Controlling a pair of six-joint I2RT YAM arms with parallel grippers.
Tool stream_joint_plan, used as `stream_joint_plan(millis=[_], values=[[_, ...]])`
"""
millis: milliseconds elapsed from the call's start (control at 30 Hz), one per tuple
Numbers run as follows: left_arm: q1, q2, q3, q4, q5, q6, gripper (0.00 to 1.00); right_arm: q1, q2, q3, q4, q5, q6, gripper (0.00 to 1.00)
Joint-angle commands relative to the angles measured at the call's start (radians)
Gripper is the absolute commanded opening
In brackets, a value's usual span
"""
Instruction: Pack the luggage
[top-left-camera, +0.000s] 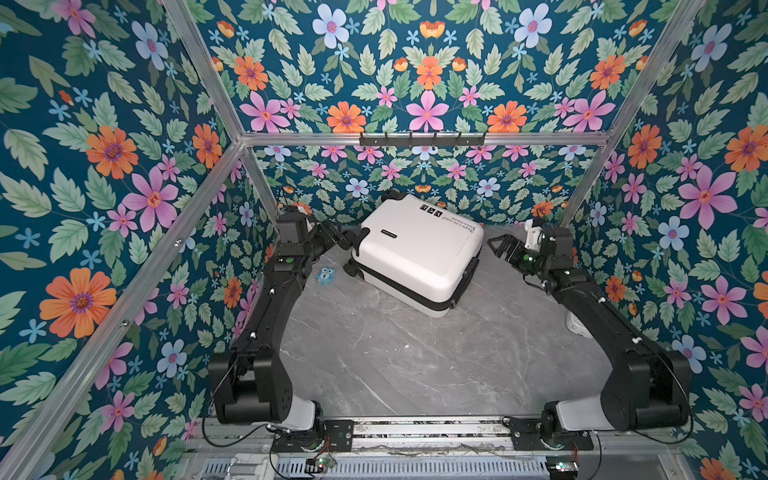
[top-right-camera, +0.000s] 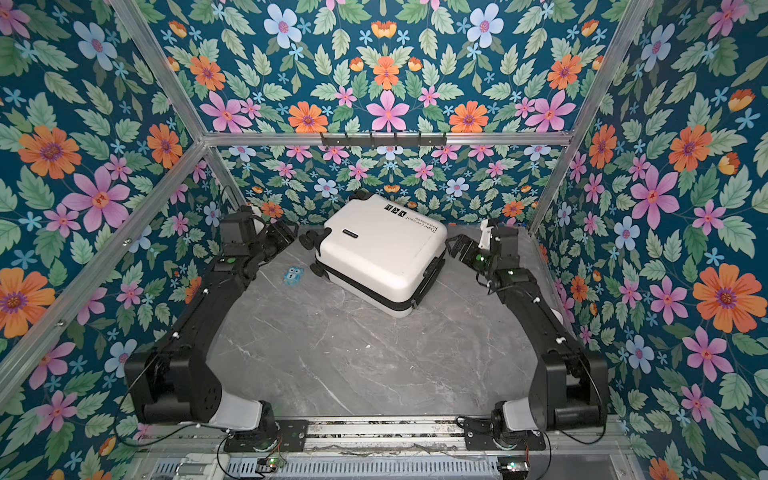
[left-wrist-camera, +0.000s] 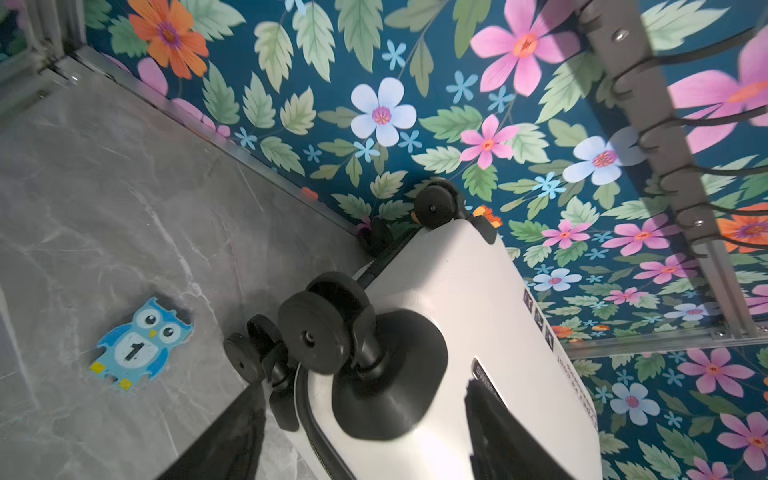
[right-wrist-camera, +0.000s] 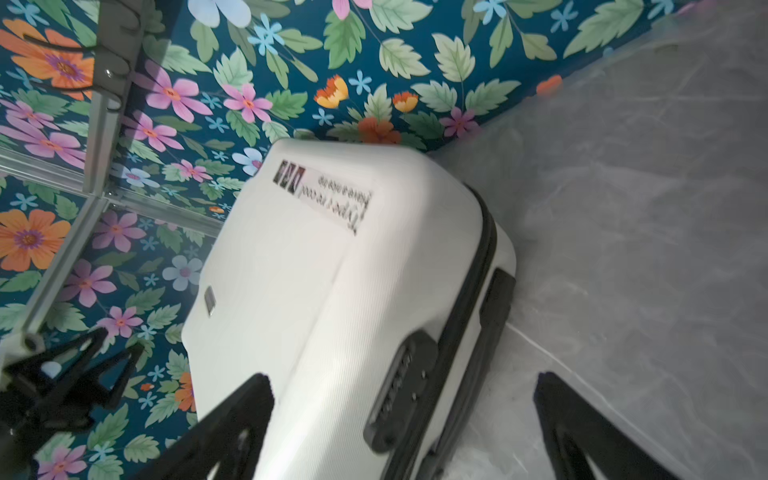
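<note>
The luggage (top-left-camera: 415, 253) (top-right-camera: 378, 253) is a small white hard-shell suitcase. It lies flat and zipped shut at the back middle of the grey table, printed side up. Its black wheels (left-wrist-camera: 320, 328) point left, toward my left gripper (top-left-camera: 348, 242) (left-wrist-camera: 365, 432). That gripper stands open, one finger (left-wrist-camera: 498, 428) over the shell and the other beside the wheel corner. My right gripper (top-left-camera: 500, 247) (right-wrist-camera: 403, 419) is open wide at the suitcase's right side, just off the edge with the black lock (right-wrist-camera: 399, 395) and zipper band. Neither gripper holds anything.
A small blue owl piece (top-left-camera: 326, 275) (left-wrist-camera: 139, 343) with the number 1 lies on the table just left of the wheels. A black hook rail (top-left-camera: 422, 139) hangs on the back wall. A white object (top-left-camera: 575, 326) sits at the table's right edge. Flowered walls enclose three sides.
</note>
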Motion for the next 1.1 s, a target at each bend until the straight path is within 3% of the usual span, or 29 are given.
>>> stream_joint_plan(millis=[0, 133, 200, 367, 467, 567, 767, 1067], values=[[-0.002, -0.106, -0.173, 0.017, -0.006, -0.086, 0.76, -0.020, 0.162, 0.175, -0.012, -0.064, -0.039, 0.99], [-0.019, -0.137, -0.387, 0.172, 0.068, -0.194, 0.76, -0.020, 0.398, 0.440, -0.051, -0.127, -0.091, 0.99], [-0.032, -0.109, -0.443, 0.252, 0.101, -0.224, 0.75, -0.022, 0.519, 0.583, -0.087, -0.218, -0.091, 0.99], [-0.041, -0.027, -0.457, 0.359, 0.132, -0.253, 0.74, -0.015, 0.694, 0.796, -0.135, -0.374, -0.079, 0.98], [-0.040, 0.010, -0.425, 0.365, 0.142, -0.239, 0.74, -0.001, 0.725, 0.819, -0.173, -0.426, -0.114, 0.97], [-0.039, 0.023, -0.414, 0.365, 0.142, -0.229, 0.74, 0.021, 0.690, 0.749, -0.178, -0.492, -0.161, 0.96], [-0.032, 0.026, -0.428, 0.378, 0.142, -0.202, 0.75, 0.054, 0.467, 0.400, -0.047, -0.548, -0.187, 0.95], [-0.018, 0.094, -0.401, 0.366, 0.190, -0.129, 0.75, 0.161, 0.090, -0.042, 0.046, -0.466, -0.202, 0.95]])
